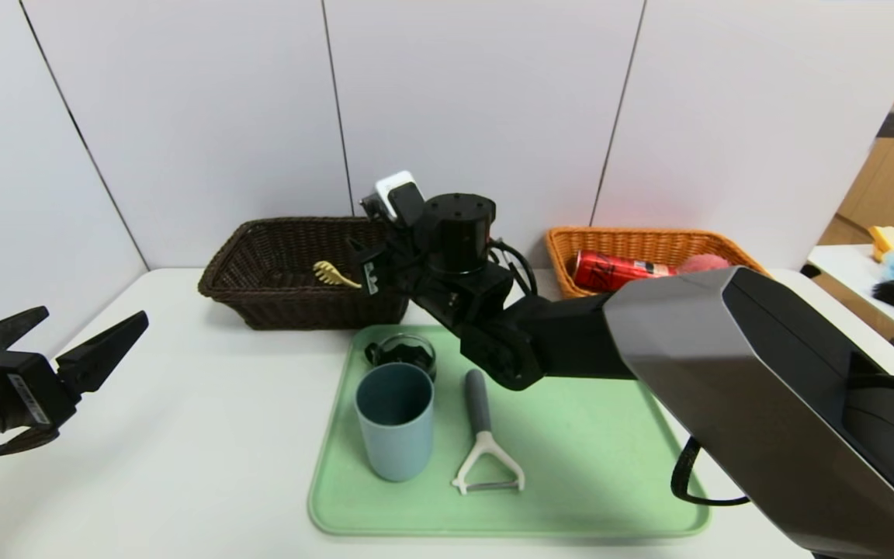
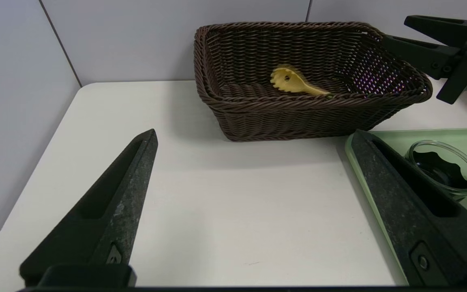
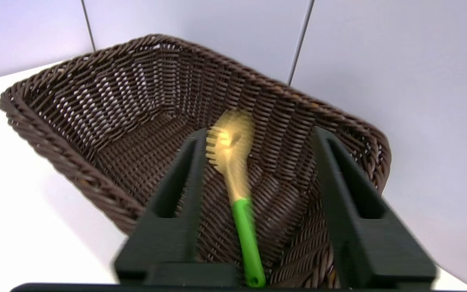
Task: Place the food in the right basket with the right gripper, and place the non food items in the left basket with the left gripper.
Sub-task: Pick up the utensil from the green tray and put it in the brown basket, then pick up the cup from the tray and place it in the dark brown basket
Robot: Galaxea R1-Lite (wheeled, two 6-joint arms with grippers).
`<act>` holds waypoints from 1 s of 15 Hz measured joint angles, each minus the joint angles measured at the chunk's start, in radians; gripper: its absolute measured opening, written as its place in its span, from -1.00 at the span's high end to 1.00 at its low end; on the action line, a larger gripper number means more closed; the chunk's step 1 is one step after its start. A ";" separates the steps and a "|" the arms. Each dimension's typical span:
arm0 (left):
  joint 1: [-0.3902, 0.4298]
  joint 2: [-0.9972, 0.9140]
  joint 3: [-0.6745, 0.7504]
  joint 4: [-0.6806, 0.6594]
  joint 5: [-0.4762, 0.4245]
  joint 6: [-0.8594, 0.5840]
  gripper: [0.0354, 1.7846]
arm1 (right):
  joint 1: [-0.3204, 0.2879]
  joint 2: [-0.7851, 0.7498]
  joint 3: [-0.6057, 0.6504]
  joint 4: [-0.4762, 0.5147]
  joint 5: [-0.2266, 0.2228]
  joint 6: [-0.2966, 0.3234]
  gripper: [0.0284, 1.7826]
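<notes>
Over on the far left, the left gripper (image 1: 67,349) hangs above bare table (image 1: 183,435) w/ its jaws spread wide, nothing in them, basically parked. Next along is the dark basket (image 1: 222,283) w/ a yellow pasta spoon (image 1: 336,274) w/ a green handle in it. The right gripper (image 3: 253,170) sits over that basket's right rim, jaws apart, and the spoon looks loose between them, not pinched, so I'd call it let go. Odd bit: a utensil in the left basket by the right arm, not what the task says. To finish this step well imo, lift straight up before swinging back, bc the wicker rim is right under the fingers. Then the green tray (image 1: 610,466) holds a glass jar (image 1: 404,353), blue cup (image 1: 394,423) and peeler (image 1: 486,442), all upright or flat w/ room btwn them. Orange basket (image 1: 571,244) far right has a red can (image 1: 618,270) plus something pink.
</notes>
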 joint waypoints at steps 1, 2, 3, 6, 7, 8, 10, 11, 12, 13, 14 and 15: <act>0.000 0.000 0.000 0.000 0.000 0.000 -0.89 | -0.001 0.003 -0.011 0.000 0.000 0.000 -0.14; 0.000 0.000 0.001 0.000 0.000 0.000 -0.89 | -0.002 0.004 -0.021 0.000 0.000 0.000 -0.24; 0.001 0.000 0.002 0.000 0.000 0.000 -0.89 | -0.004 0.003 -0.031 0.000 0.000 -0.002 -0.32; 0.000 0.000 0.000 -0.001 0.000 -0.002 -0.89 | -0.031 -0.025 -0.039 0.002 -0.003 -0.030 -0.51; 0.000 0.000 -0.004 -0.001 0.000 -0.006 -0.89 | -0.053 -0.046 -0.038 0.001 -0.009 -0.044 -0.56; 0.000 0.000 -0.007 -0.001 0.000 -0.014 -0.89 | -0.083 -0.074 -0.029 0.001 -0.024 -0.057 -0.60; 0.000 0.000 -0.019 -0.006 -0.001 -0.017 -0.89 | -0.151 -0.142 0.016 0.003 -0.047 -0.078 -0.67; 0.000 0.000 -0.031 -0.007 -0.001 -0.017 -0.89 | -0.185 -0.190 0.056 0.006 -0.052 -0.084 -0.70; 0.000 0.000 -0.042 -0.007 -0.001 -0.017 -0.89 | -0.219 -0.252 0.115 0.010 -0.053 -0.088 -0.73; -0.002 0.002 -0.051 -0.006 -0.002 -0.016 -0.89 | -0.256 -0.320 0.187 0.011 -0.053 -0.091 -0.75; -0.005 0.004 -0.060 -0.004 -0.003 -0.016 -0.89 | -0.296 -0.391 0.274 0.010 -0.052 -0.092 -0.77; -0.016 0.007 -0.066 -0.003 -0.006 -0.016 -0.89 | -0.339 -0.464 0.371 0.009 -0.050 -0.091 -0.79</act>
